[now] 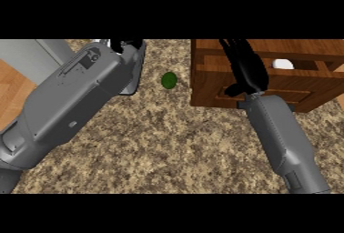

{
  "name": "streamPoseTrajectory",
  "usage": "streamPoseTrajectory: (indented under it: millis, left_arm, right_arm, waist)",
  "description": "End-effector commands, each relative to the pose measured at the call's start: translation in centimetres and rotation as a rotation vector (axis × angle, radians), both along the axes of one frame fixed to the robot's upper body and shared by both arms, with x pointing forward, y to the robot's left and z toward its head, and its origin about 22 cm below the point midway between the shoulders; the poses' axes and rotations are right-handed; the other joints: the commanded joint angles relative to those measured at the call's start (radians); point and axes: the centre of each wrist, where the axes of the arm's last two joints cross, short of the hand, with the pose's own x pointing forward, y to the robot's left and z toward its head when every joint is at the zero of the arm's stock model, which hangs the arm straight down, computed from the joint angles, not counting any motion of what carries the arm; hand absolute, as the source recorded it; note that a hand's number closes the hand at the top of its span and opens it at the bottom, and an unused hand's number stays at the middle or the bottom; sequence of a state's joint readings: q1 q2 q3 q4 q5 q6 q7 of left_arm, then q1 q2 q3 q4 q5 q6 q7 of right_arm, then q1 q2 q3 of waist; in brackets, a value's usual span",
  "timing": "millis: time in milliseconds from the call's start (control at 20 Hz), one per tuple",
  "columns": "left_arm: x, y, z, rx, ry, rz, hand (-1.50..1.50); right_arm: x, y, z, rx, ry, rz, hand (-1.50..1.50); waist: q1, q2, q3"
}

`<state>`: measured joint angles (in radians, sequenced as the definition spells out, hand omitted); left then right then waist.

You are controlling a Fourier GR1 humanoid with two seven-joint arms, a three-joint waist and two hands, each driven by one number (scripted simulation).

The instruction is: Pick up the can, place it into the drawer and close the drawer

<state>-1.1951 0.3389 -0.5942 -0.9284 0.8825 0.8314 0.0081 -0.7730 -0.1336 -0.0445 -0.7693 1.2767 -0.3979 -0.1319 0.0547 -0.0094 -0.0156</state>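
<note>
Can is my best reading of the small white shape (283, 63) lying inside the wooden drawer (208, 86) at the far right; little of it shows, so I cannot be sure. Nearest, the speckled stone counter (168, 145) fills the middle, with two grey forearms rising from the near edge. Farther on, a small green round thing (169, 80) rests on the counter between the arms, just left of the drawer and apart from it. The right hand (247, 68) stretches over the open drawer, fingers straight and long, thumb hanging near the drawer's front, holding nothing, the white shape just to its right. At the upper left of centre, the left hand (125, 44) barely shows; whether its fingers are curled I cannot tell.
</note>
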Motion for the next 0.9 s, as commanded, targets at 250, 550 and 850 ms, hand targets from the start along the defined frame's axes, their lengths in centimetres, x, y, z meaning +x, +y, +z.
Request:
streamPoseTrajectory:
  millis: [250,550,850]
  left_arm:
    - [-1.1,2.7,1.7,-0.004,0.004,0.007,-1.50]
    - [-1.4,3.7,0.2,0.010,-0.006,0.003,-1.50]
    - [-2.0,2.8,1.4,0.004,-0.020,-0.010,-1.50]
  right_arm:
    - [2.4,-1.5,0.4,0.023,-0.021,-0.090,-1.50]
    - [3.6,-1.6,1.3,0.028,-0.108,-0.111,-1.50]
    - [4.5,-1.0,2.6,0.011,-0.140,-0.129,-1.50]
  waist:
    - [0.018,0.019,0.017]
    - [0.022,0.033,0.017]
    - [0.039,0.041,0.018]
